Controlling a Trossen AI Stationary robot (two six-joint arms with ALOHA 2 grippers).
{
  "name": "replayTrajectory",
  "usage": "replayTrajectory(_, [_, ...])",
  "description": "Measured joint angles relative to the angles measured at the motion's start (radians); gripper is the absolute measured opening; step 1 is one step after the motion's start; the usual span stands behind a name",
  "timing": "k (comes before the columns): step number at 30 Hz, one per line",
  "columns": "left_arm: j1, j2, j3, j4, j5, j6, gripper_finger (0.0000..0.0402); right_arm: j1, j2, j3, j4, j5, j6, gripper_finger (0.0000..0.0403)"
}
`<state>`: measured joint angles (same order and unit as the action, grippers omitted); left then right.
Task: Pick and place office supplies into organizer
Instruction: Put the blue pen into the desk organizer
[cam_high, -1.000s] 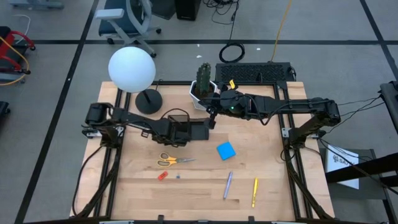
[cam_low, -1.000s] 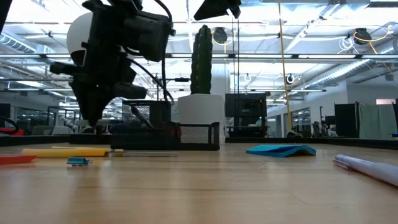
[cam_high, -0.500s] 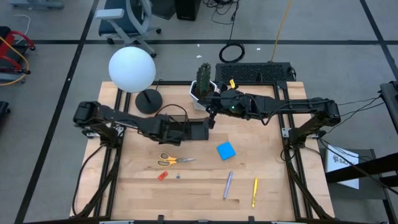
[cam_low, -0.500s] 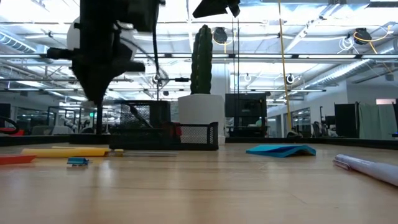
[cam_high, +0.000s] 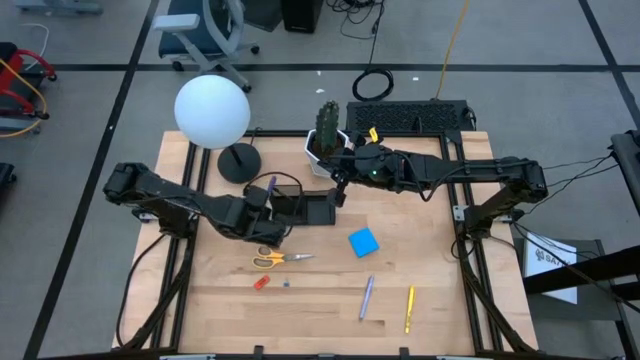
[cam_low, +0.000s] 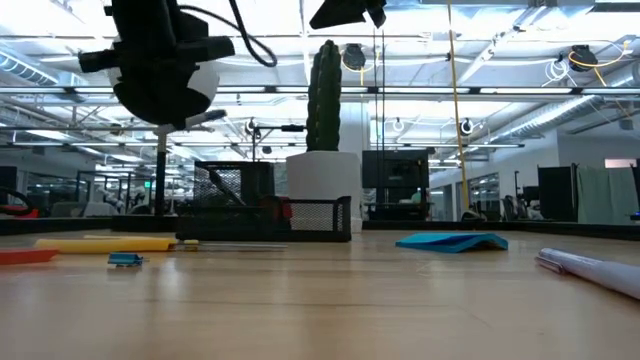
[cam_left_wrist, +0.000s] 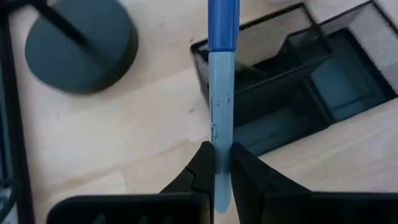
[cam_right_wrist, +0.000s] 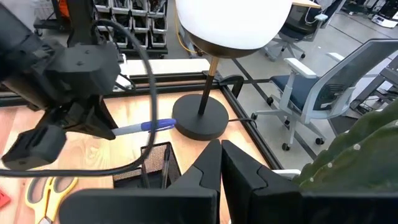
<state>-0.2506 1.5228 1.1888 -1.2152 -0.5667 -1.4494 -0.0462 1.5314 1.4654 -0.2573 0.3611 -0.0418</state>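
My left gripper (cam_left_wrist: 221, 152) is shut on a blue pen (cam_left_wrist: 221, 74) and hangs above the table just left of the black mesh organizer (cam_high: 305, 205), near the lamp base (cam_high: 239, 162). My right gripper (cam_right_wrist: 221, 152) is shut and holds nothing; it hovers over the organizer's right end beside the cactus pot (cam_high: 322, 148). On the wood nearer the front edge lie yellow-handled scissors (cam_high: 274, 258), a blue sticky-note pad (cam_high: 364, 242), a purple pen (cam_high: 367, 296), a yellow pen (cam_high: 409, 308) and a small red piece (cam_high: 261, 283). My left gripper pinches the pen's pale blue barrel (cam_left_wrist: 219, 134) between its two fingertips (cam_left_wrist: 204, 160), slanting down from the table's left side. The pen sticks out past the fingertips, its dark blue end (cam_right_wrist: 158, 124) toward the lamp base. It is lifted clear of table and organizer.
A lamp with a white globe (cam_high: 211, 111) stands at the back left. A black keyboard (cam_high: 408, 116) lies behind the table's far edge. The organizer (cam_left_wrist: 298, 93) has open compartments. Bare wood lies between the loose supplies at the front.
My left gripper, still shut on the blue pen, has risen, tipping as it went. The pen has gone with it, clear of the organizer.
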Motion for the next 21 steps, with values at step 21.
replayTrajectory(21, [-0.072, -0.020, -0.013, 0.121, -0.483, 0.192, 0.0030, 0.000, 0.000, 0.000, -0.001, 0.000, 0.000, 0.0004])
